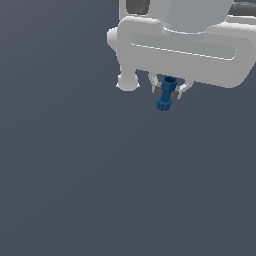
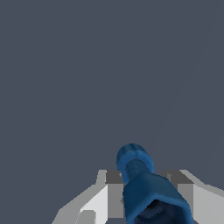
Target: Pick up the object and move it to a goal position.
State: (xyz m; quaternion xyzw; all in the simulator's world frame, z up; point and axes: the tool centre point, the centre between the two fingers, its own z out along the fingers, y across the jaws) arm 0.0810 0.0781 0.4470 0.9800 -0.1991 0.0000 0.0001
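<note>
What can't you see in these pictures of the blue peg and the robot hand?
- The arm above the gripper: cut off by the exterior view's top edge.
- The peg's near end: cut off by the wrist view's edge.
- The goal position: no marker shows in either view.
- Whether the peg is clear of a surface: the plain grey background gives no clue.
</note>
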